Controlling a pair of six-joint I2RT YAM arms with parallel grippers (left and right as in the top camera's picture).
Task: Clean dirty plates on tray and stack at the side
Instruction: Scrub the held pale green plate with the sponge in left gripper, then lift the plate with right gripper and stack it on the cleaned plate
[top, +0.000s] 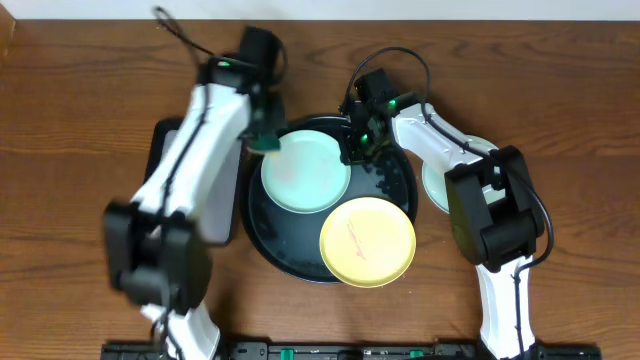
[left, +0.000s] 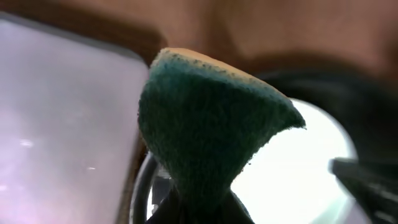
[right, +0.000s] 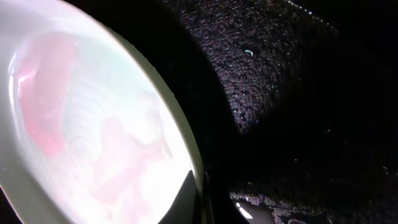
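Note:
The black round tray (top: 262, 232) sits mid-table. A mint plate (top: 305, 172) lies in its upper part. A yellow plate (top: 367, 242) with a thin orange smear rests on the tray's lower right rim. A second mint plate (top: 436, 186) lies on the table at the right, partly hidden by the right arm. My left gripper (top: 265, 135) is shut on a green sponge (left: 211, 124) at the first mint plate's upper left edge. My right gripper (top: 352, 148) is shut on that plate's right rim; the right wrist view shows its fingers (right: 202, 199) either side of the rim of the plate (right: 93, 124), above the wet tray (right: 298, 93).
A flat grey rectangular tray (top: 165, 150) lies left of the black tray, mostly under the left arm; it also shows in the left wrist view (left: 62, 124). Brown table surface surrounds everything. The arm bases stand at the table's front edge.

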